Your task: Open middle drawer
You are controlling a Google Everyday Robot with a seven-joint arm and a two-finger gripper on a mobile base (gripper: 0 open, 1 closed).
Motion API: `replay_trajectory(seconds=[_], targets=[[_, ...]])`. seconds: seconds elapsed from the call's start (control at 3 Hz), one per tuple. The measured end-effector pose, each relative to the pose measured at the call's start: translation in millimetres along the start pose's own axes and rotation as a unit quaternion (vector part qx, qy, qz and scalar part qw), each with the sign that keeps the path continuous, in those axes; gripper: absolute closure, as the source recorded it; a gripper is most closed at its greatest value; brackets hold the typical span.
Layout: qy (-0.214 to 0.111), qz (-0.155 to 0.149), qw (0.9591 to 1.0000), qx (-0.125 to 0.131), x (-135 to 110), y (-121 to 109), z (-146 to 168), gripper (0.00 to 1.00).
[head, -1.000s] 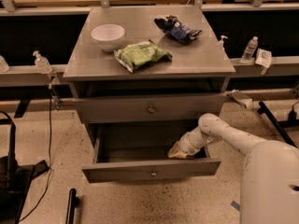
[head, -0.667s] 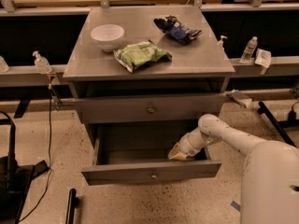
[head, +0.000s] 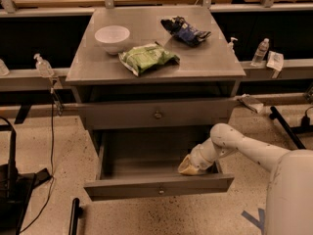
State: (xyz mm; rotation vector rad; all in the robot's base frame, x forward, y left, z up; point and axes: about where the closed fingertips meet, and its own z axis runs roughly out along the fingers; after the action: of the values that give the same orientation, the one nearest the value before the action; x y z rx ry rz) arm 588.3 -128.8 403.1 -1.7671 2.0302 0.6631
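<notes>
The middle drawer (head: 159, 186) is a wide grey drawer with a small round knob. It stands pulled out below the shut upper drawer (head: 157, 114). Its inside looks bare. My gripper (head: 188, 166) is down inside the open drawer at its right side, just behind the drawer front. The white arm (head: 244, 148) reaches in from the right. The lowest drawer is hidden under the open one.
On the cabinet top (head: 210, 58) lie a white bowl (head: 112, 35), a green bag (head: 146, 58) and a dark blue bag (head: 186, 31). Bottles (head: 260, 52) stand on a rail at the right. A dark stand (head: 12, 190) and cables are at the left on the floor.
The middle drawer front sits a little further out toward the camera than before. My gripper has moved forward with it inside the drawer.
</notes>
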Motion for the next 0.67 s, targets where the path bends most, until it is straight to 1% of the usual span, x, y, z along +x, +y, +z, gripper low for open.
replay_trajectory(seconds=[0.33,0.67], targets=[[-0.001,-0.007,0.9999,0.010,-3.1,-5.3,-1.0,1.00],[-0.010,-0.014,0.9990,0.041,-6.4,-57.1,9.0,1.00]])
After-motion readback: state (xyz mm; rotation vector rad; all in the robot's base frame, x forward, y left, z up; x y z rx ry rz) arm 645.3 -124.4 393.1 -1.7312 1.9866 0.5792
